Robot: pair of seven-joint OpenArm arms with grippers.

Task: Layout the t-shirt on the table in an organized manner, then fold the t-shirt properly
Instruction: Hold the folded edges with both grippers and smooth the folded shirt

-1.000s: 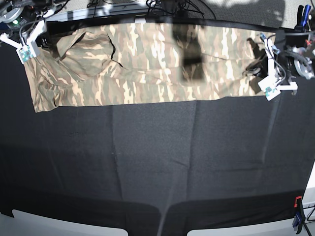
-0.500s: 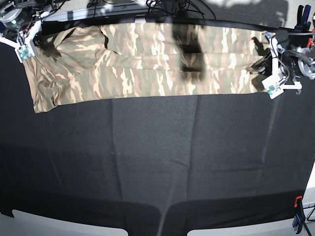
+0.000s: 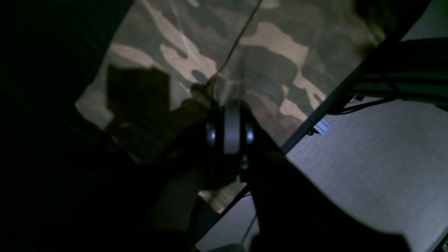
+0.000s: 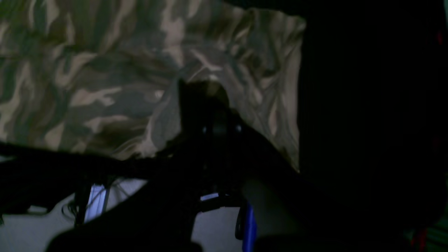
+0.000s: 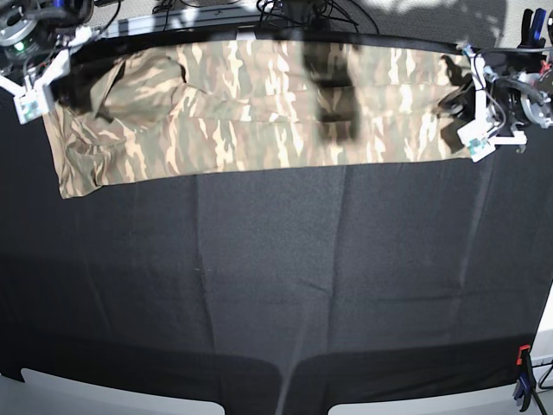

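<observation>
Black cloth covers the table [image 5: 276,285] wall to wall; grey floor and cable clutter show past its far edge, and a clamp [image 5: 523,380] sits at the near right corner. The whole near half of the table is bare.

The t-shirt [image 5: 251,112] lies as a long band along the far edge, its long axis running left to right across the base view. One end reaches each arm. The end on the base view's left is bunched, a sleeve flopped over with a dark fold line; the other end lies flatter.

Left gripper [image 3: 227,131] — on the base view's right — jaws closed, fabric pinched between them about midway along the shirt's short end, in from the table's far edge. Wrist view is dim, but the cloth rises into the pinch.

Right gripper [image 4: 218,129] — base view's left — jaws also closed; camouflage cloth drapes up to the tips, so I judge it holds that end, though the picture is very dark.

Judgement: the shirt lies mostly on the table between the two grips, each arm at its own end, neither nearer the middle. The free hem lies toward me, away from both grippers. The next move is likely a release — both grippers opening to let go of the shirt.
</observation>
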